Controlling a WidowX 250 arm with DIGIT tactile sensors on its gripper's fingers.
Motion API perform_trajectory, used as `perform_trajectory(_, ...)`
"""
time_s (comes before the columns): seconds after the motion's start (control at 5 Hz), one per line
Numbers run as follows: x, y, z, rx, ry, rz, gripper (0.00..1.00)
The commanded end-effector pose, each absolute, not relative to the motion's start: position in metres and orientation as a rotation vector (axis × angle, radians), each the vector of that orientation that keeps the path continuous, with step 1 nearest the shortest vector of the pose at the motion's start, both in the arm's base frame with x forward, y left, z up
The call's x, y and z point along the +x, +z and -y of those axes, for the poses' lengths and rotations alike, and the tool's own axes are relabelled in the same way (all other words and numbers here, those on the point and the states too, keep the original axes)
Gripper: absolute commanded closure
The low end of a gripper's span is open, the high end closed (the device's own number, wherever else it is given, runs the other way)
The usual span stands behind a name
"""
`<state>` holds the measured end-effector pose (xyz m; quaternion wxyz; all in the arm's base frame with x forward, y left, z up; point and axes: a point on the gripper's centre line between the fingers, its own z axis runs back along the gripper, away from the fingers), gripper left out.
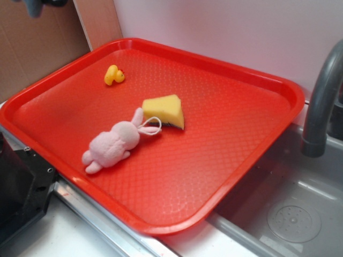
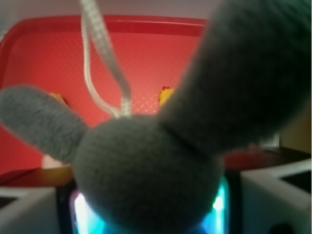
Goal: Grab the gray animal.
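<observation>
The gray animal point(image 2: 146, 180) fills the wrist view, its round head and two long ears close to the camera, with its white string loop point(image 2: 100, 58) hanging in front. My gripper point(image 2: 151, 217) is shut on it, with a finger showing on each side at the bottom. In the exterior view only a gray bit of the toy point(image 1: 33, 7) and a dark part of the gripper point(image 1: 53, 2) show at the top left corner, well above the red tray point(image 1: 225, 160).
On the tray lie a pink plush bunny point(image 1: 113, 144), a yellow sponge wedge point(image 1: 165, 110) and a tiny yellow rubber duck point(image 1: 113, 75). A sink basin point(image 1: 289, 214) with a gray faucet point(image 1: 321, 101) is at the right. A black object point(image 1: 19, 182) stands at the left.
</observation>
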<state>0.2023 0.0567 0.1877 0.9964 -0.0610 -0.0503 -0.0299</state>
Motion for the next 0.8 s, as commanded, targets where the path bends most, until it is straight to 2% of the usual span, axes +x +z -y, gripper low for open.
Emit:
perform_trajectory(0.0, 0.224, 0.212, -0.012, 0.087, 0.275, 0.126, 1.0)
perform_trajectory(0.2, 0.221, 0.211, 0.0, 0.103, 0.355, 0.137, 1.0)
perform_trajectory(0.4, 0.213, 0.206, 0.009, 0.026, 0.287, 0.116, 1.0)
perform_trajectory(0.6, 0.209, 0.2, 0.014, 0.032, 0.261, 0.111, 1.0)
